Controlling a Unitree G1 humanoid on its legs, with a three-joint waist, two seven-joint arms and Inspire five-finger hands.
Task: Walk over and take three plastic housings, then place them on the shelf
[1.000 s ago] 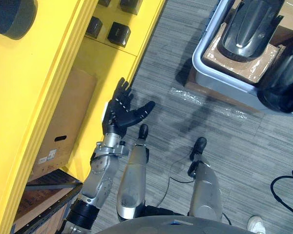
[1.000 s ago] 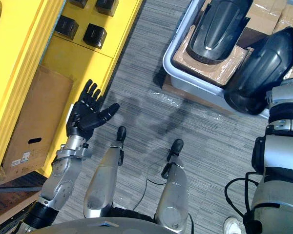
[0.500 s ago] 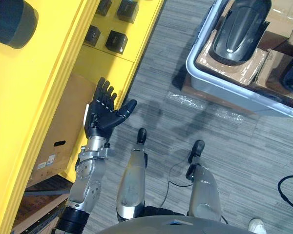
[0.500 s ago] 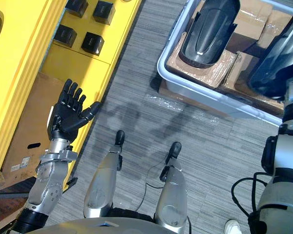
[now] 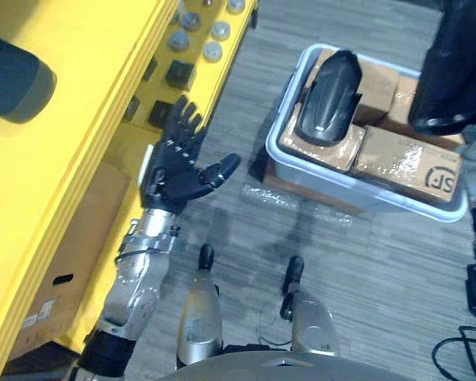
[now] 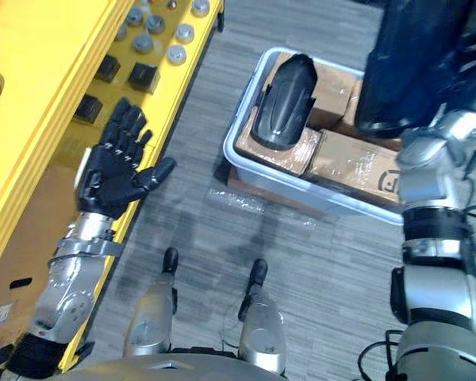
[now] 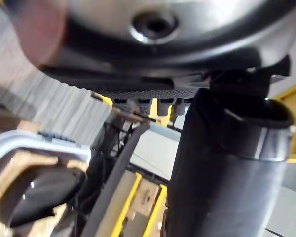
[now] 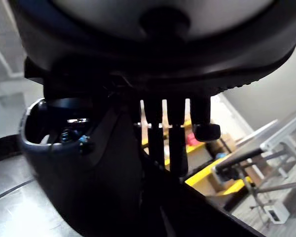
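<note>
Plastic housing (image 6: 412,63), dark and curved, is held high at the robot's right, above the grey crate (image 6: 242,131). The right hand (image 8: 170,138) is closed on it, fingers lying along its wall in the right wrist view. A second ago this housing hung lower, at the edge of the crate. The whole picture has also shifted, so the head camera has moved. This suggests the pick is done and the carry to the shelf is under way.

A second housing (image 5: 329,99) lies in the crate on wrapped cardboard boxes (image 5: 404,163), so at least one more trip seems needed.

The left hand (image 5: 178,163) is open and empty, fingers spread. It is now raised higher, beside the edge of the yellow shelf (image 5: 79,127).

On the shelf's top level lies a dark rounded object (image 5: 12,79). Its lower level holds small black blocks (image 5: 178,74) and grey discs (image 5: 214,51), leaving a clear stretch free there. A cardboard box (image 5: 63,246) sits underneath.
</note>
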